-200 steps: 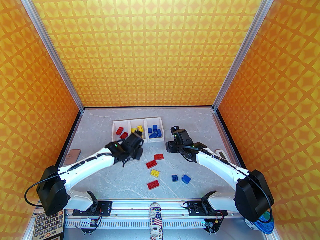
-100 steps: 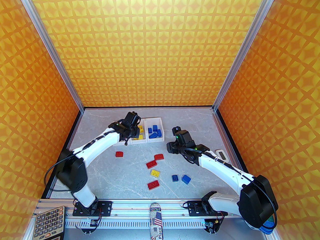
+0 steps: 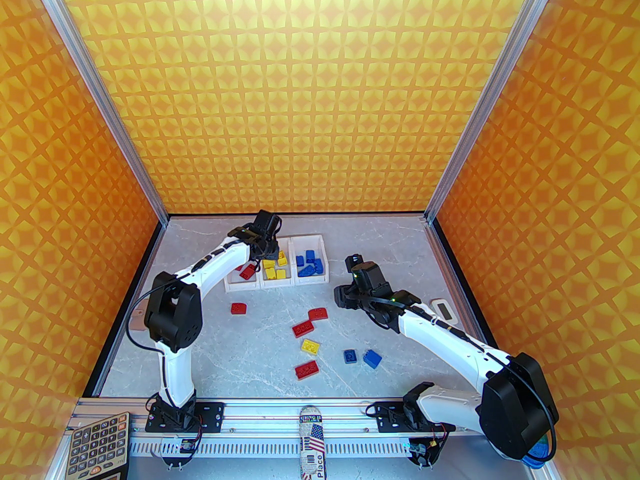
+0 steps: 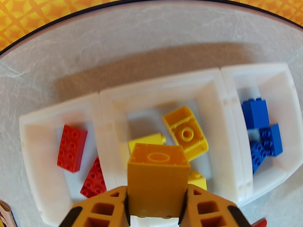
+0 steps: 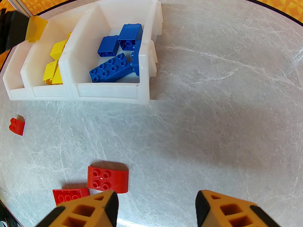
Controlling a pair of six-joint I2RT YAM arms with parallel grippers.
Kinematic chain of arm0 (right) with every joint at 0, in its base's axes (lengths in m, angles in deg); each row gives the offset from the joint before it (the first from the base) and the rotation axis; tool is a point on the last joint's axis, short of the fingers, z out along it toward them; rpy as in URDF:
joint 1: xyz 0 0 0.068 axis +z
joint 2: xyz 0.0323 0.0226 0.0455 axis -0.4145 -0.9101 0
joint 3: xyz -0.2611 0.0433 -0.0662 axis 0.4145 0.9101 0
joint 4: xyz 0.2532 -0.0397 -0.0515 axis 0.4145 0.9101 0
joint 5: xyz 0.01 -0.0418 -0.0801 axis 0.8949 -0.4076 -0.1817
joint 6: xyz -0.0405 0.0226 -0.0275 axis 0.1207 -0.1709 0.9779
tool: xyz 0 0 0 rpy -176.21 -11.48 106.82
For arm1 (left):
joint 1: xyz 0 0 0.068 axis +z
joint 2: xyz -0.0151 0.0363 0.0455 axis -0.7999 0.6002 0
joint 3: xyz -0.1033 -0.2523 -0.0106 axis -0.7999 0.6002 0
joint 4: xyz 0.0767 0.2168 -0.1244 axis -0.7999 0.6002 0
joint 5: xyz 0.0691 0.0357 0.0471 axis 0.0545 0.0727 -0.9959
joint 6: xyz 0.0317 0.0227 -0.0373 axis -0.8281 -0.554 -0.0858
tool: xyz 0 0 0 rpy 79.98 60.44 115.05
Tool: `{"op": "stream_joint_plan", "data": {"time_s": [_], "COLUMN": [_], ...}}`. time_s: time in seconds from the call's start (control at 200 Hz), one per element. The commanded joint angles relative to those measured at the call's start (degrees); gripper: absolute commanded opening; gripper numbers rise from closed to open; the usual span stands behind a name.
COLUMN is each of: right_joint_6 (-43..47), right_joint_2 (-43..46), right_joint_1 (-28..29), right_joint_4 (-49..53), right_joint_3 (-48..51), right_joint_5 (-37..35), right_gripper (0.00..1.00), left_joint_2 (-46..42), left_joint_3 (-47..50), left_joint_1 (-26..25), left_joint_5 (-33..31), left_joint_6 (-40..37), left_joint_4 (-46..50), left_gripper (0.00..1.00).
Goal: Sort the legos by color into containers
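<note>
Since half a second ago my left arm has reached further in over the bins with its elbow lifted, while the right arm has hardly shifted. The yellow brick [image 4: 158,174] is pinched between the left fingers [image 4: 101,209], hollow underside tilted upward, and hangs above the middle container [image 4: 161,89], where other yellow legos [image 4: 187,131] lie. The left container [image 4: 35,126] holds red legos [image 4: 72,148], and the right container [image 4: 260,67] holds blue legos [image 4: 256,113]. On the tabletop [image 3: 400,248] in front of the bins I count four loose red bricks, one loose yellow brick [image 3: 310,346] and two blue bricks [image 3: 372,358]. The right fingers [image 5: 94,209] are spread and empty, hovering just beside a red arched brick [image 5: 107,178].
</note>
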State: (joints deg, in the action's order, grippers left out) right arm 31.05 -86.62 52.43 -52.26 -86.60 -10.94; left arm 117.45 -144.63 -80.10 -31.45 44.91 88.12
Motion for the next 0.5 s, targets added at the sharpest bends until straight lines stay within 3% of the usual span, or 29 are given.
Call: {"op": "stream_joint_plan", "data": {"time_s": [0.0,0.09,0.14,0.34,0.495], "right_joint_6": [-0.7,-0.6,-0.6,-0.6,-0.9], "right_joint_2": [0.0,-0.2,-0.2,-0.8,-1.8], "right_joint_1": [-0.2,-0.2,-0.1,-0.2,-0.2], "right_joint_4": [-0.2,-0.2,-0.1,-0.2,-0.6], "right_joint_3": [0.2,0.1,0.2,0.2,0.9], "right_joint_5": [0.5,0.5,0.4,0.4,1.8], "right_gripper": [0.59,0.59,0.59,0.59,0.59], "left_joint_2": [1.9,2.3,2.0,-1.8,-9.1], "left_joint_3": [-3.0,-3.9,-4.0,-1.1,7.2], "left_joint_1": [0.4,0.5,0.6,0.5,-0.5], "left_joint_5": [-0.3,-0.2,-0.2,-0.2,-0.2], "left_joint_6": [-0.7,-0.7,-0.7,-0.1,1.0], "left_joint_4": [2.2,2.4,2.3,1.7,-1.1], "left_gripper": [0.41,0.60,0.66,0.70,0.70]}}
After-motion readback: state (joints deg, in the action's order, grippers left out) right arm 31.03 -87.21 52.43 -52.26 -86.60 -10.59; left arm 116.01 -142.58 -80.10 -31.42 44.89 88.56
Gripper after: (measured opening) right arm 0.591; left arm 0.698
